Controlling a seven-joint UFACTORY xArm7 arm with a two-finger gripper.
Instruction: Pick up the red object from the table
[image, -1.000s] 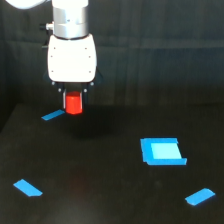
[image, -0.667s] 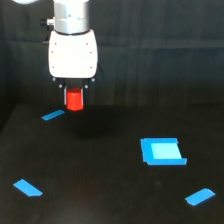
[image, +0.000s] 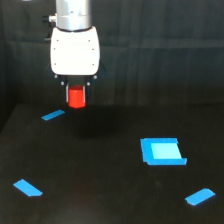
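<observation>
The red object is a small orange-red stubby cylinder held between the fingers of my gripper, under the white gripper body. The gripper is shut on it and holds it above the dark table, at the exterior view's upper left. A faint shadow lies on the table below it. The fingers are mostly hidden by the red object and the dark background.
A light-blue square patch lies at the exterior view's right. Small blue tape strips lie at the left back, the left front and the right front. A dark curtain hangs behind.
The gripper has risen with the red object in it, so the object now hangs higher above the table. The blue pieces have not moved.
</observation>
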